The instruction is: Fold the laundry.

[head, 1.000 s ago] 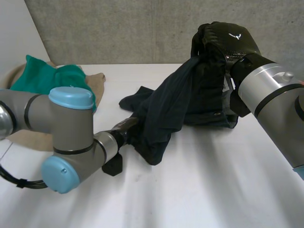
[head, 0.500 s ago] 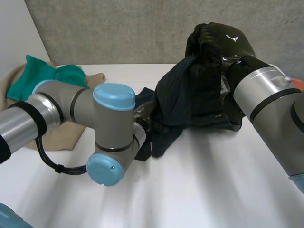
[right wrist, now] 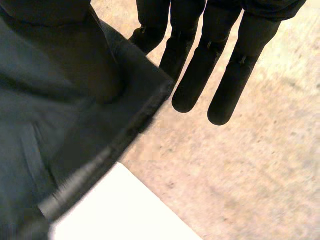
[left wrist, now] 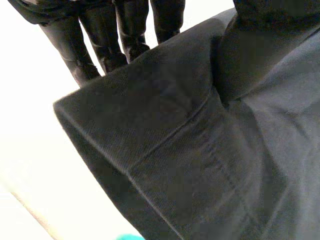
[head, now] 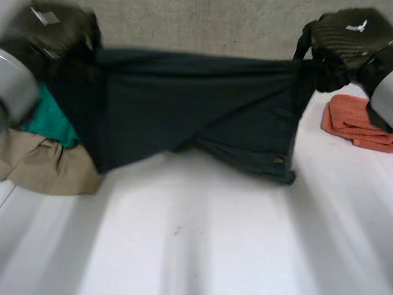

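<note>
A dark navy garment (head: 196, 104) hangs stretched wide in the air between my two hands, its lower edge sagging to the white table (head: 202, 246). My left hand (head: 52, 27) is raised at the far left and is shut on the garment's left end. In the left wrist view a hemmed edge of the garment (left wrist: 200, 150) runs out from under the fingers (left wrist: 100, 45). My right hand (head: 344, 37) is raised at the far right, shut on the other end. In the right wrist view its thumb (right wrist: 65, 30) presses a corner of the garment (right wrist: 50, 125) against the fingers (right wrist: 200, 75).
At the left of the table, behind the garment, a green cloth (head: 49, 123) lies on a beige cloth (head: 43, 166). An orange cloth (head: 359, 120) lies folded at the right, under my right hand. A grey wall stands behind the table.
My left hand took hold of the garment low by the table and rose to the far left. The right hand moved a little to the right, and the bunched garment is now spread wide, with the orange cloth uncovered.
</note>
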`<move>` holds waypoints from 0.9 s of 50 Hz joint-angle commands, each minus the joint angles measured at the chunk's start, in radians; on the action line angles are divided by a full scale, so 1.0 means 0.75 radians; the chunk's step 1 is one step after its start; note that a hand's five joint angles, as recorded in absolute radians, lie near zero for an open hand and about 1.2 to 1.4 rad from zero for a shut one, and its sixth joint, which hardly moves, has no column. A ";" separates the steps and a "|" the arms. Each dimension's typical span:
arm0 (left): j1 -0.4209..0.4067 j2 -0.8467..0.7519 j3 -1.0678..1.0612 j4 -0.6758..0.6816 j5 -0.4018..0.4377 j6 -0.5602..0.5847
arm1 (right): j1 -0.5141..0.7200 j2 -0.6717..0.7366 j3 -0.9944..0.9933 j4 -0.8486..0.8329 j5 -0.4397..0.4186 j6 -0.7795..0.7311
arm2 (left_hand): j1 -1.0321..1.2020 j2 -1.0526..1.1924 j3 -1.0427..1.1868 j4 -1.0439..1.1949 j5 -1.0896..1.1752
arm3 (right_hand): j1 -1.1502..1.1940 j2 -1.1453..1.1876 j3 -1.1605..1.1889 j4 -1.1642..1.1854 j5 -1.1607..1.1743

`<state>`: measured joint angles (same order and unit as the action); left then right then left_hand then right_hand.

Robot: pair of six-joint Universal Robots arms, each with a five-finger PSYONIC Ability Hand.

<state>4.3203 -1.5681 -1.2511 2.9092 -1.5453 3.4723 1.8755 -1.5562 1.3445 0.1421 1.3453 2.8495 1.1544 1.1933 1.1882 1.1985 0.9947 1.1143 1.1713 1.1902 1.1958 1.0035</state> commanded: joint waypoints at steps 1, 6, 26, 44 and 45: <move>-0.003 0.142 0.201 -0.034 0.050 0.050 | -0.022 -0.136 -0.122 0.029 0.006 0.042 | 0.322 0.271 0.277 0.264 0.303 | 0.376 0.300 0.275 0.267 0.291; -0.007 0.042 0.467 -0.158 0.048 0.042 | -0.054 -0.165 -0.240 0.064 -0.006 0.150 | 0.322 0.271 0.277 0.264 0.303 | 0.376 0.300 0.275 0.267 0.291; 0.046 -0.841 1.007 -0.132 0.183 0.015 | -0.044 0.371 -0.290 -0.172 0.186 0.342 | 0.322 0.271 0.277 0.264 0.303 | 0.376 0.300 0.275 0.267 0.291; 0.063 -1.568 1.660 0.083 0.150 0.017 | 0.070 1.003 -0.326 -1.259 0.293 0.044 | -0.478 -0.530 -0.523 -0.537 -0.498 | -0.581 -0.657 -0.682 -0.689 -0.666; 0.061 -1.580 1.664 0.056 0.166 0.011 | 0.070 1.056 -0.389 -1.223 0.254 0.030 | -1.307 -1.358 -1.351 -1.365 -1.326 | -1.253 -1.329 -1.354 -1.362 -1.338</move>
<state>4.3710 -2.6831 -0.1040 3.0145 -1.4562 3.4908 1.9329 -0.9008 1.1504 -0.6696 1.6114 2.9564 1.1247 1.1564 1.1519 1.1582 0.9663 1.0800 1.1111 1.1167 1.1255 0.9497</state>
